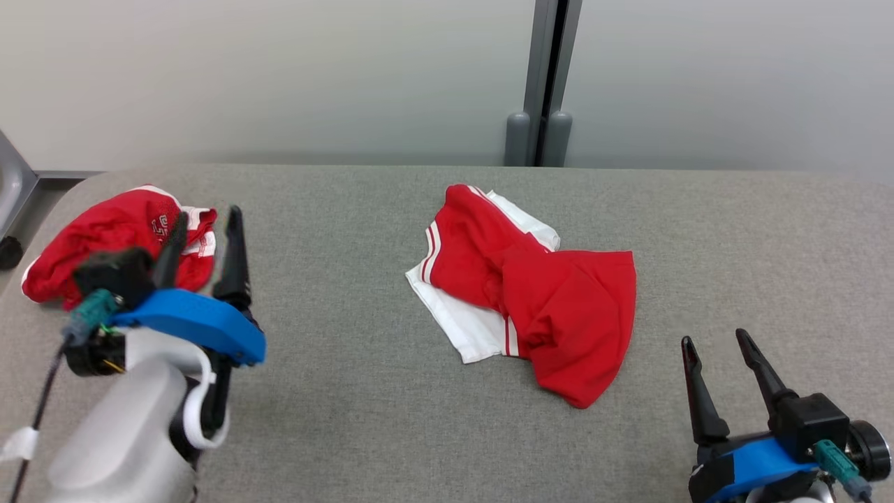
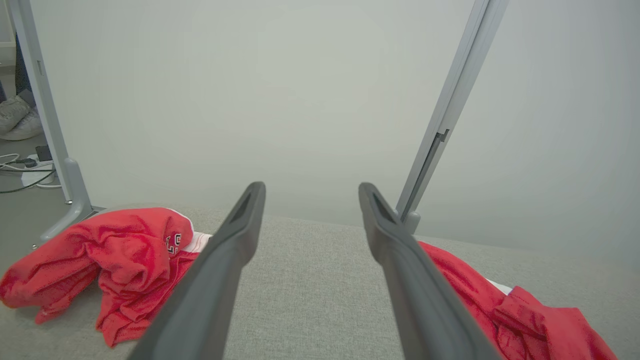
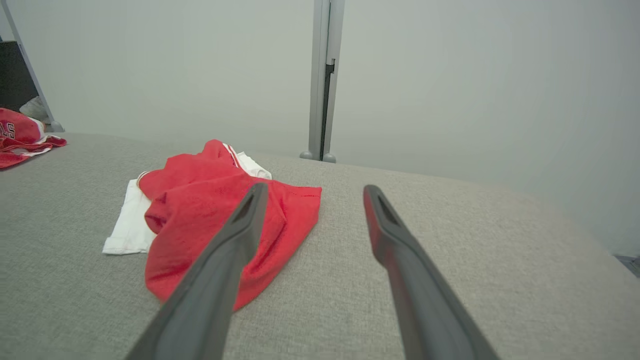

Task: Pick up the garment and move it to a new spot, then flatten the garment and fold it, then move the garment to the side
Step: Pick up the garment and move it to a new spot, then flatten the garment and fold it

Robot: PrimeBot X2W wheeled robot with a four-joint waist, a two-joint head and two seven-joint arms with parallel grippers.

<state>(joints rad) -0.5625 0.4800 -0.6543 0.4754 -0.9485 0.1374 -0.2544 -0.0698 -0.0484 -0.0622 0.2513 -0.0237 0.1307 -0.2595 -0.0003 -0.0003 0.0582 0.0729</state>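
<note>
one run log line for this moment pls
left gripper open, empty, by far-left red garment | right gripper open, empty | red-and-white garment crumpled at centre, untouched

The left pincer [image 2: 311,189], jaws spread wide, hovers over the grey desk [image 2: 310,300]; a crumpled red garment [image 2: 115,260] lies at eight o'clock, a second red garment [image 2: 525,315] at four o'clock, pale sneakers [image 2: 17,120] on the floor at ten.

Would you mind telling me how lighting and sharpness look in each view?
Head view: soft, even light, only faint shadow under the middle garment; the near left pincer looks slightly soft. Left wrist view: the post runs slanted, and the fingers blur towards the bottom edge. Right wrist view: garment sharp, no glare.
</note>
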